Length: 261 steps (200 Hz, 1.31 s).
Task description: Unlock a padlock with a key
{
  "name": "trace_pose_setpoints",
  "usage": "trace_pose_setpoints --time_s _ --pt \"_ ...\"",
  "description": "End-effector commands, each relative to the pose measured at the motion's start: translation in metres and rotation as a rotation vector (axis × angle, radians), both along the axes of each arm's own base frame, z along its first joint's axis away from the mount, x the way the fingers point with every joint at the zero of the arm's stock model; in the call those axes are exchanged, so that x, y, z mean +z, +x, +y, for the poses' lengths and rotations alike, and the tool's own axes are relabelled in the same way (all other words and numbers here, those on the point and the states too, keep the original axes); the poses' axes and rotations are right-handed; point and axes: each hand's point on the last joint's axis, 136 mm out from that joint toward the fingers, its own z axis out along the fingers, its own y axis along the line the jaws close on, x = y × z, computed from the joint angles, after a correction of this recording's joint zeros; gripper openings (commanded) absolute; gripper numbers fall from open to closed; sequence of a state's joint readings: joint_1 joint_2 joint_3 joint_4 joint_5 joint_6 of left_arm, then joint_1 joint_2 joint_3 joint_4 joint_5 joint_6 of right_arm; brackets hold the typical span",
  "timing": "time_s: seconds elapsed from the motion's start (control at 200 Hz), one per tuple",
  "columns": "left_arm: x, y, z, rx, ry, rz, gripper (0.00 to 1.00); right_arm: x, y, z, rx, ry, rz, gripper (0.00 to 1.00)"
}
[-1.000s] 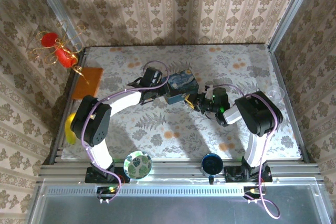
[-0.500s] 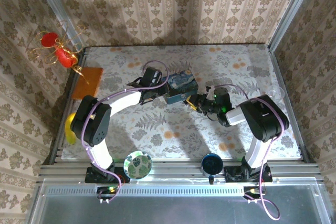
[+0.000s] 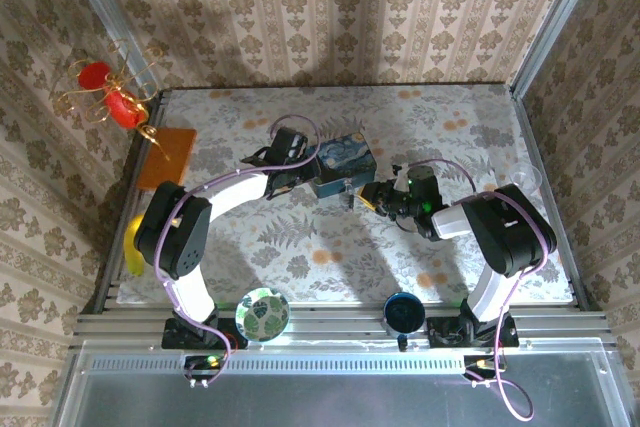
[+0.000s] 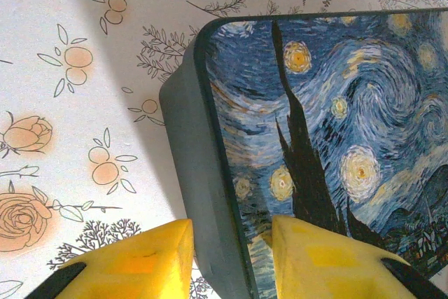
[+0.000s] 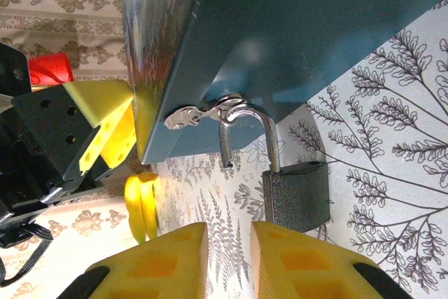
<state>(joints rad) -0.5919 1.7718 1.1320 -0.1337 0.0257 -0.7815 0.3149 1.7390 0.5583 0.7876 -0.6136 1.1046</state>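
Observation:
The padlock [image 5: 294, 197] is a small dark-grey block hanging by its silver shackle [image 5: 245, 127] from the hasp [image 5: 199, 113] of the blue starry-night tin [image 3: 345, 165]. One shackle end hangs free of the body. My right gripper [image 5: 229, 243] sits just below the padlock; its yellow fingers stand a narrow gap apart with nothing between them. The right finger overlaps the padlock's bottom. The key is hidden. My left gripper [image 4: 231, 253] is shut on the tin [image 4: 329, 124], one finger on its side wall and one on the painted lid.
A banana [image 3: 133, 242] lies at the left table edge, with an orange card [image 3: 167, 155] behind it. A patterned bowl [image 3: 264, 313] and a dark cup [image 3: 403, 311] stand near the arm bases. A clear cup [image 3: 527, 179] is at the right edge.
My right gripper has barely moved while its elbow swung out to the right. The left arm and the tin have stayed put.

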Motion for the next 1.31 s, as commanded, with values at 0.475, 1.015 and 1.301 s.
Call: trace_pose_setpoints --time_s 0.475,1.015,1.301 --pt "-0.054 -0.032 0.043 0.03 0.186 0.177 0.34 -0.023 -0.013 0.004 0.083 -0.547 0.02 0.37" --pt "-0.056 -0.033 0.043 0.032 0.182 0.179 0.34 -0.019 -0.007 0.019 0.102 -0.626 0.004 0.41" --pt "-0.056 -0.033 0.043 0.032 0.182 0.18 0.34 -0.027 0.0 0.017 0.092 -0.67 0.023 0.37"
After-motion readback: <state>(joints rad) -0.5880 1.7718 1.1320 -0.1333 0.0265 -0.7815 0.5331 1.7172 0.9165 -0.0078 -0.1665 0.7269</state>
